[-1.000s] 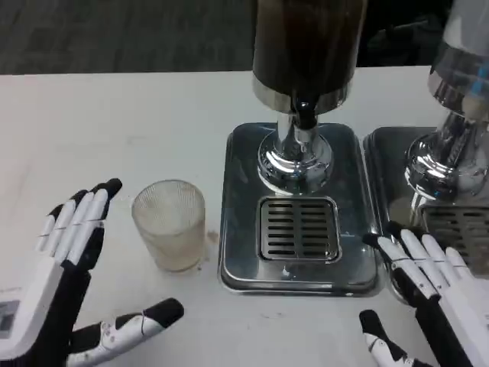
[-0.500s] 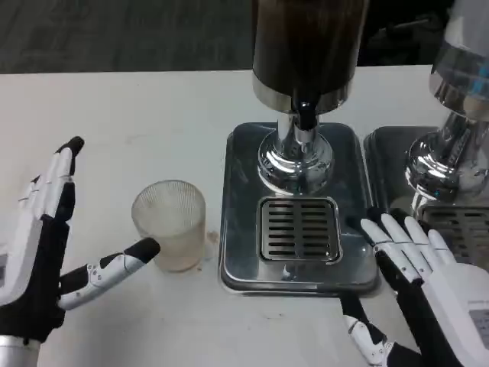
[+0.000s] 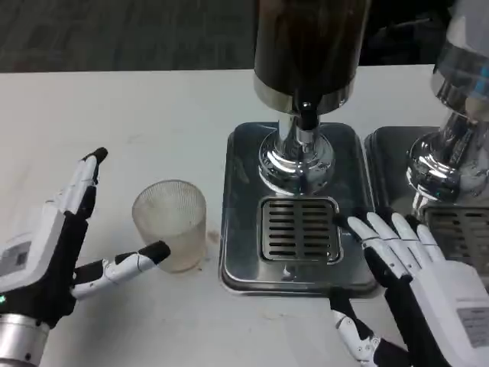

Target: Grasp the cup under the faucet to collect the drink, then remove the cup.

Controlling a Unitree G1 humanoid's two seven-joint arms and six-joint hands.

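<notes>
Ribbed glass cup (image 3: 170, 223) stands on the white table (image 3: 145, 115), left of the dispenser's drip tray (image 3: 299, 229), not under the faucet (image 3: 306, 116). Left hand (image 3: 57, 245) spread wide, holding nothing: thumb tip just beside the cup's lower wall, contact unclear; long fingers up and left of it. Right hand (image 3: 412, 267) fingers fanned apart, tips over the tray's right edge near the grate (image 3: 300, 228).

The cup (image 3: 170, 224), just beyond the left hand's (image 3: 53, 245) thumb tip, looks like ribbed, frosted translucent plastic. Past the right hand's (image 3: 428, 283) fingertips lies a glossy, mirror-bright metal drip tray (image 3: 244, 199) with a slotted metal grate (image 3: 300, 228). The dispenser's pedestal (image 3: 294, 157) is polished chrome. The table (image 3: 137, 115) is matt white. Both hands have smooth plastic shells.
</notes>
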